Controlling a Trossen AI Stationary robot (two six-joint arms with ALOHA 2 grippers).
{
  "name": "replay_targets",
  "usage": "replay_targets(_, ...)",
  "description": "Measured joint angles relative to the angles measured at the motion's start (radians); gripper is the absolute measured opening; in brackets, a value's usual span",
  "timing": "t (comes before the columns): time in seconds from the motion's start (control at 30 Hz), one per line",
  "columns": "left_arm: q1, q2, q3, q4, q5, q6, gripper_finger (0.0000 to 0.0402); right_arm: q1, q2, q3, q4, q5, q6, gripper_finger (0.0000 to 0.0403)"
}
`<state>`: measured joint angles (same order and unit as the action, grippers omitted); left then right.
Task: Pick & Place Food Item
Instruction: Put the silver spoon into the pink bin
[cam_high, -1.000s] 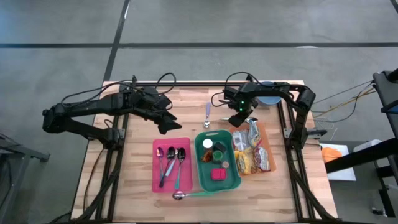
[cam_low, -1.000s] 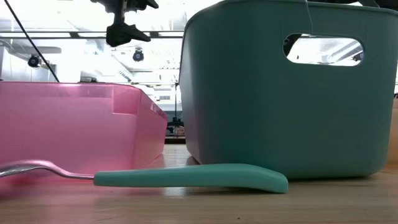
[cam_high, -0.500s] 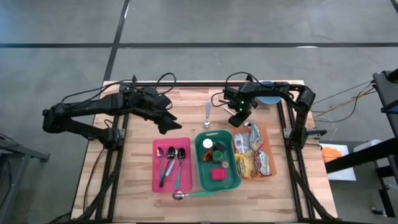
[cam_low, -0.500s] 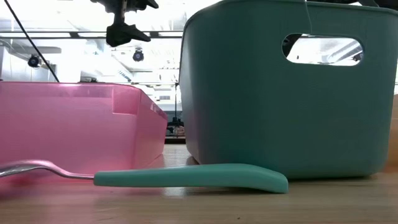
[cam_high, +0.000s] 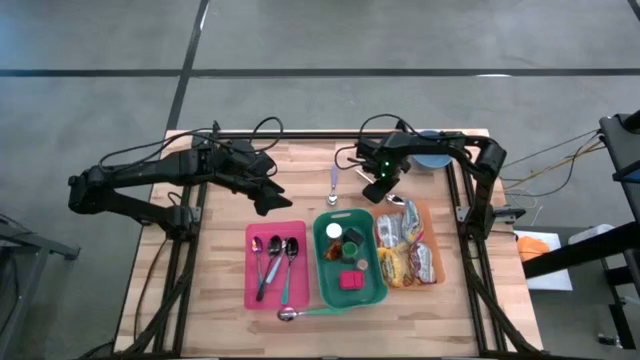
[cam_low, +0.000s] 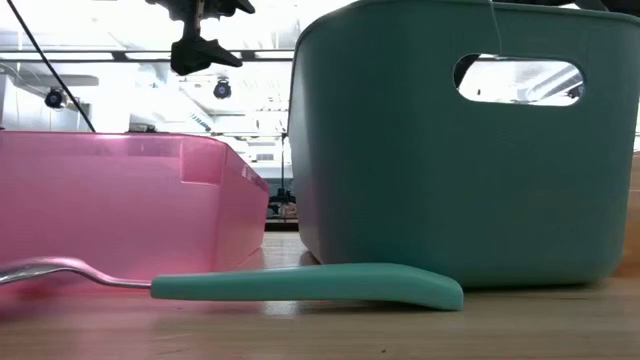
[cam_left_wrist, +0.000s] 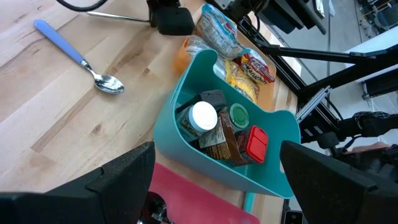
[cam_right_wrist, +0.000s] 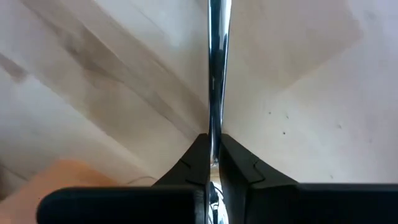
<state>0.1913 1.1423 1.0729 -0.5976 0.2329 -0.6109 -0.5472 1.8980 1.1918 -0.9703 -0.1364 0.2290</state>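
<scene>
A silvery snack packet (cam_left_wrist: 219, 32) lies at the far end of the orange tray (cam_high: 430, 262), which holds more packets. My right gripper (cam_high: 378, 188) points down just beyond that packet and is shut on a spoon's handle. Beside the tray, the teal bin (cam_high: 322, 270) holds small jars and a red box. My left gripper (cam_left_wrist: 214, 199) hangs open above the table, left of the bins (cam_high: 265, 198), with nothing between its fingers. My right gripper pinches the thin shiny handle (cam_right_wrist: 214, 134) of the spoon between its two fingers, coming from above and pointing down. The handle shows past the fingers. The silvery packet still rests in the orange tray.
A pink tray (cam_high: 275, 265) with four spoons lies left of the teal bin. A blue-handled spoon (cam_high: 333, 185) lies on the wood beyond the bin, and a teal-handled spoon (cam_low: 300, 287) lies at the near edge. A blue dish (cam_high: 432, 160) sits at the far right.
My right gripper has taken hold of a spoon's thin metal handle just beyond the orange tray. The silvery packet lay flat before and still does.
</scene>
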Motion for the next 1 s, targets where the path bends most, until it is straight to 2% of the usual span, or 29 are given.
replay_targets(0.43, 0.000, 0.000, 0.000, 0.002, -0.001, -0.030, 0.0347, 0.000, -0.004, 0.171, -0.073, 0.001, -0.019, 0.0013)
replay_targets(0.8, 0.000, 0.000, 0.000, 0.036, -0.034, -0.259, 0.0347, 0.001, -0.071, 0.317, -0.122, -0.003, -0.005, 0.0013)
replay_targets(1.0, 0.000, 0.000, 0.000, 0.145, -0.040, -0.191, 0.0347, 0.027, -0.152, 0.342, -0.111, -0.049, 0.048, 0.0013)
